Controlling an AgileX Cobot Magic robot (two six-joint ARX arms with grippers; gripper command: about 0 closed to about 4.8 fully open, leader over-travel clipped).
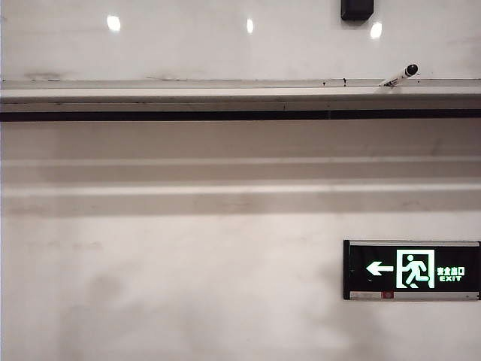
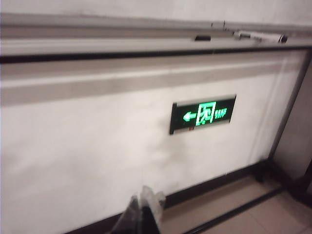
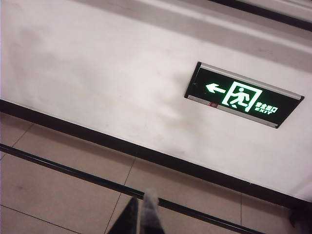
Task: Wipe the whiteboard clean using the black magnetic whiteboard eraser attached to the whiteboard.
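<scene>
Eraser (image 1: 356,9): small black block at the top edge of the exterior view, right of centre, stuck to the board and cut off by the frame; neither gripper touches it.
Board (image 1: 188,41): glossy white surface across the top of the exterior view, with three glare spots; in the left wrist view only a strip shows along the top (image 2: 146,9).
Rail (image 1: 225,84): grey tray along the board's lower edge, running the full width of the exterior view; a faint dark smudge sits just above it at upper left.
Marker (image 1: 398,76): white body, black cap, lying tilted on the rail at upper right, below the eraser; also seen at the upper right of the left wrist view (image 2: 258,35).
Wall (image 1: 188,286): matte white with level ledges, filling the exterior view below the rail.
Exit sign (image 1: 411,270): black, green-lit, on the wall at lower right.
Left gripper (image 2: 144,214): bottom centre of its wrist view, blurred; jaws look pressed together with nothing between them, low before the wall, well apart from the eraser.
Right gripper (image 3: 141,217): bottom centre of its wrist view, over the tiled floor (image 3: 58,185); jaws closed and empty.
Floor bar (image 3: 73,171): dark bar crossing the tiles just ahead of the right gripper.
</scene>
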